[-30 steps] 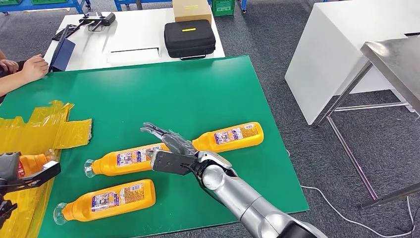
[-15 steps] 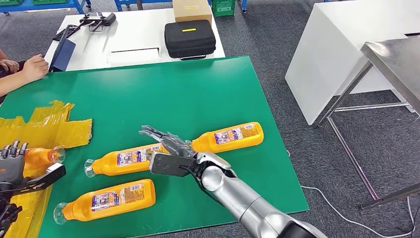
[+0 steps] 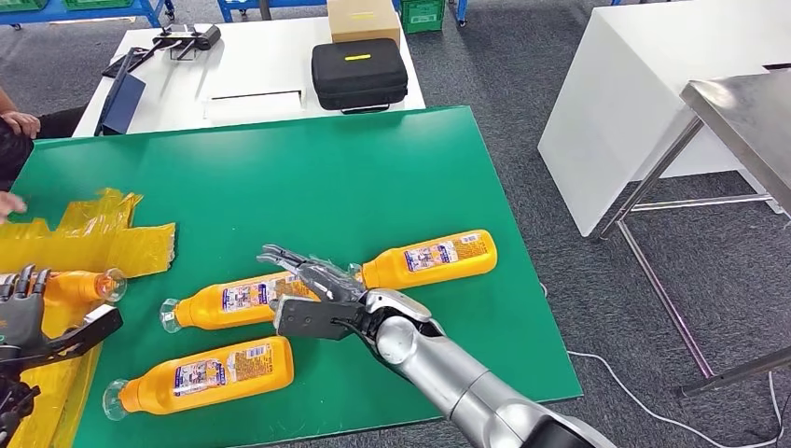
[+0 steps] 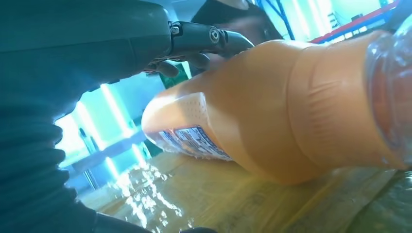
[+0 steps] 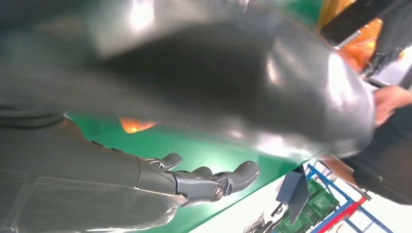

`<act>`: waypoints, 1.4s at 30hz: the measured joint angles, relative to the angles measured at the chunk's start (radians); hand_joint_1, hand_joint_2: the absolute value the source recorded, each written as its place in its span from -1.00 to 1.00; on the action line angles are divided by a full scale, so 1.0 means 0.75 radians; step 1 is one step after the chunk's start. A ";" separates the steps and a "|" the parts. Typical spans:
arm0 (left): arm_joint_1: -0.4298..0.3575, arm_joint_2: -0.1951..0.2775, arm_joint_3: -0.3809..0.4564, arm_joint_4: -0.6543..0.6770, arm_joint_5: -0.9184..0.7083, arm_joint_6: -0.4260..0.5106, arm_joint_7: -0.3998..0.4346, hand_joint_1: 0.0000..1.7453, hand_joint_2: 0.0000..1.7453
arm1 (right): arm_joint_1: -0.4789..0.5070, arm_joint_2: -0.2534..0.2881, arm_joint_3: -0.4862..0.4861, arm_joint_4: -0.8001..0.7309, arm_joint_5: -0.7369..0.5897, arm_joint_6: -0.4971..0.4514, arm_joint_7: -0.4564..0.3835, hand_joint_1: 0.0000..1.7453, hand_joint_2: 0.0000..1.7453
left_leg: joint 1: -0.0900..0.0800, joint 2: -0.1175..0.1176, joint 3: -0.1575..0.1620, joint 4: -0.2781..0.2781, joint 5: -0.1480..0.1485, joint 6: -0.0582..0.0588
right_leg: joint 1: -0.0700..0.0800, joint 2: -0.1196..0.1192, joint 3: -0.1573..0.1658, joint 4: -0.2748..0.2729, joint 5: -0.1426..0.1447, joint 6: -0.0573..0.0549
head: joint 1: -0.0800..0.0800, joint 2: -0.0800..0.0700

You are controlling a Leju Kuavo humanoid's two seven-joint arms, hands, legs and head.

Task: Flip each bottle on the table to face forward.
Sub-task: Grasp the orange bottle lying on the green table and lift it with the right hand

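Observation:
Three orange bottles lie label-up on the green table (image 3: 373, 168): one at the right (image 3: 431, 259), one in the middle (image 3: 228, 301), one near the front edge (image 3: 201, 373). A fourth orange bottle (image 3: 79, 285) (image 4: 272, 111) lies on the yellow plastic sheet (image 3: 103, 245) at the left. My left hand (image 3: 26, 322) (image 4: 73, 48) sits right beside it with fingers spread and does not grip it. Over the base end of the middle bottle hovers my right hand (image 3: 312, 291), fingers (image 5: 204, 182) stretched out and holding nothing.
A person's hands (image 3: 19, 121) show at the left table edge. Behind stands a white table (image 3: 252, 65) with a black case (image 3: 359, 73), a cardboard box (image 3: 362, 19) and a dark tablet (image 3: 119, 101). A steel table (image 3: 746, 112) is at the right.
My left hand let go of the fourth bottle, which now lies on the yellow sheet. The right hand crept slightly left over the middle bottle. The person's hand moved in toward the yellow sheet.

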 joint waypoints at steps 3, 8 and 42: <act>0.015 -0.014 0.073 -0.003 0.159 0.056 -0.101 -1.00 -1.00 | -0.005 0.011 0.047 0.008 0.116 -0.047 0.045 -1.00 1.00 | 0.000 0.001 0.000 0.000 0.001 -0.001 | 0.000 0.001 -0.001 0.000 0.002 -0.002 | 0.000 0.000; 0.055 -0.055 0.270 -0.079 0.382 0.093 -0.319 -1.00 -1.00 | -0.005 0.050 0.140 0.019 0.275 -0.133 0.117 -1.00 1.00 | 0.000 0.004 -0.001 0.000 0.001 -0.001 | 0.001 0.002 -0.003 0.000 0.002 -0.003 | 0.000 0.000; 0.143 -0.225 0.629 -0.462 1.242 0.067 -0.651 -1.00 1.00 | 0.000 0.181 0.468 0.211 0.448 -0.035 0.383 -1.00 1.00 | 0.000 0.004 -0.002 0.000 0.000 -0.001 | 0.001 0.004 -0.005 0.000 0.002 -0.004 | 0.000 0.000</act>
